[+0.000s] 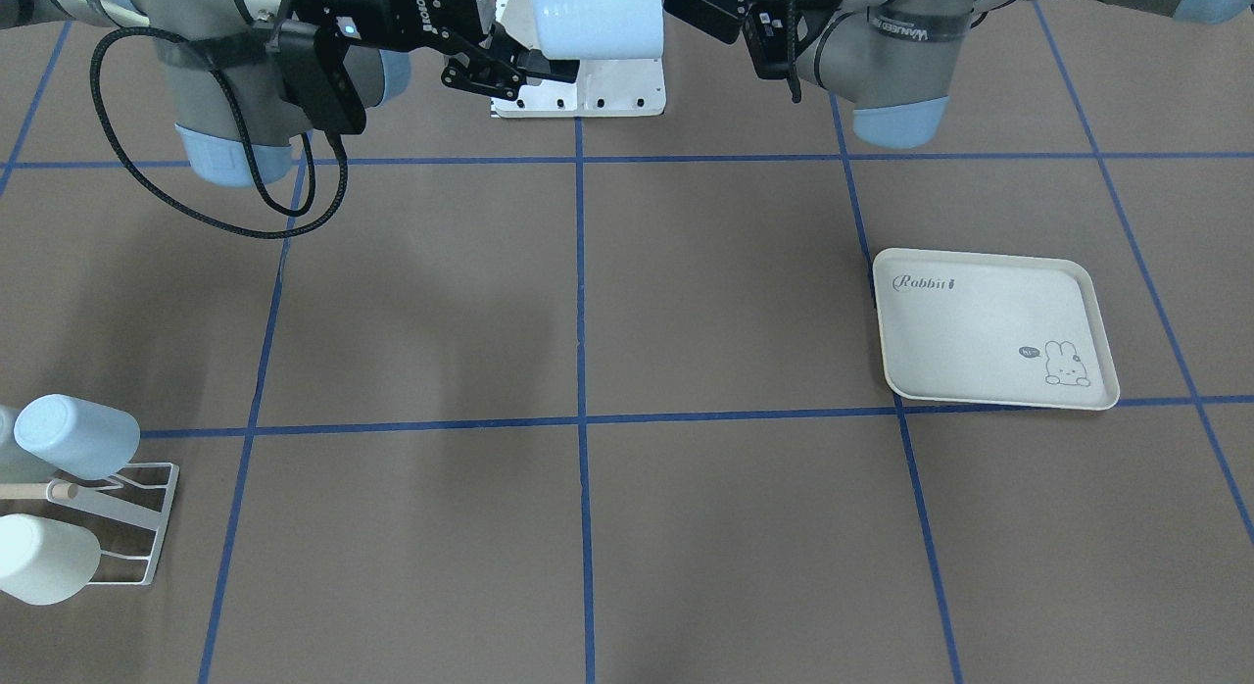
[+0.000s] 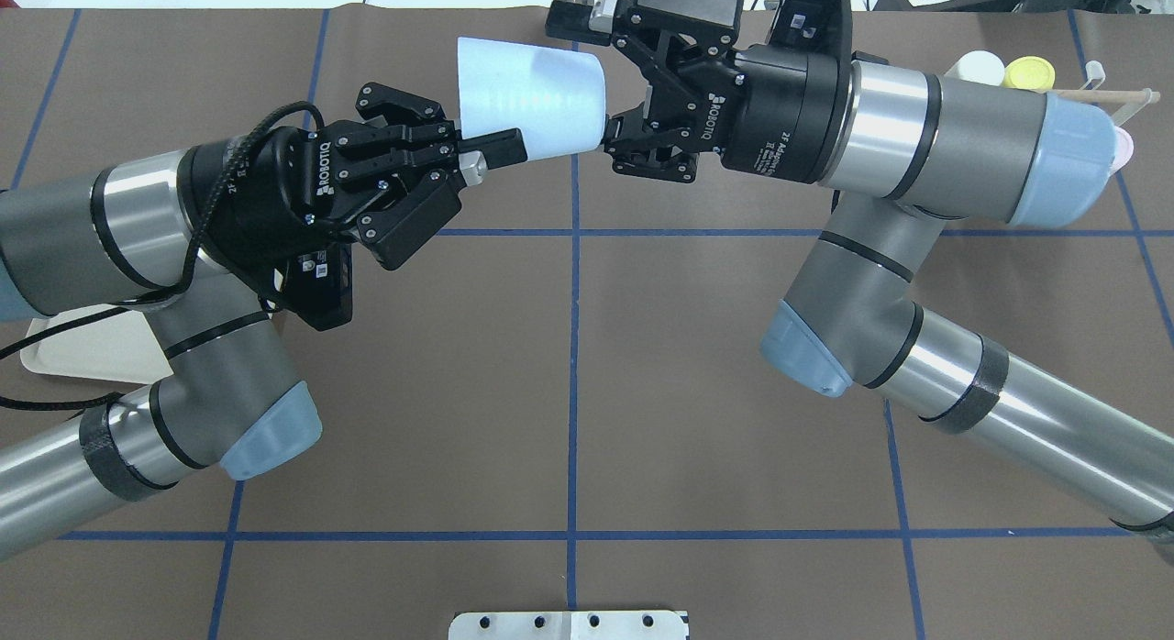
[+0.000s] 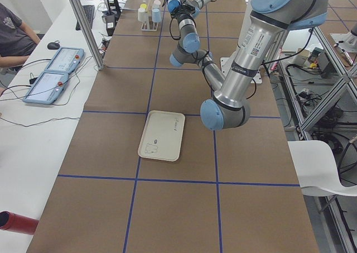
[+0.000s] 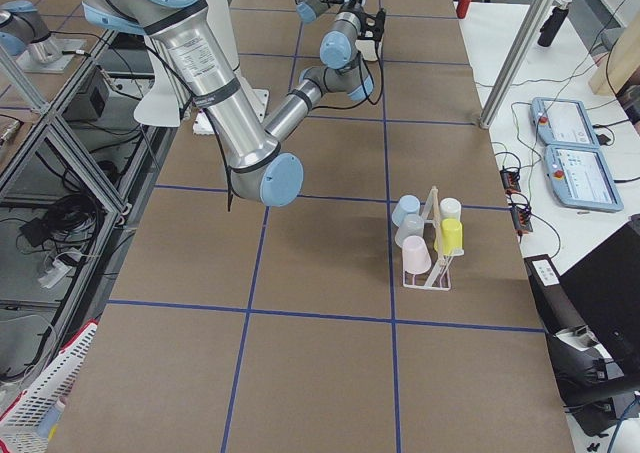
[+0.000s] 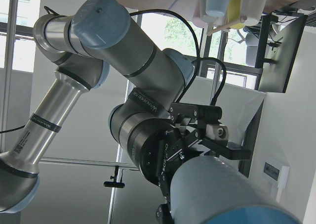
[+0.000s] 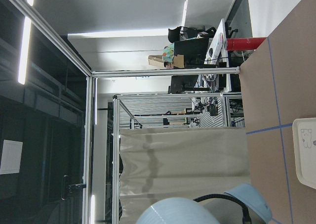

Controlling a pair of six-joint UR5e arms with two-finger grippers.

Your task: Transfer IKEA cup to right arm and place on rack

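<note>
The left tool (image 2: 486,149) pinches the wall of the pale blue cup (image 2: 532,90) and holds it in the air above the surface (image 2: 569,392). The cup's long axis lies level, running from one tool to the other. The right tool (image 2: 605,76) faces its other end, jaws spread wide astride it and seemingly not yet clamped. The rack (image 4: 425,253) stands well beyond, on that tool's side.

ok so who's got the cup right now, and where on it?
The left gripper holds the pale blue cup by its rim wall. The right gripper straddles the base; grip unclear.
</note>
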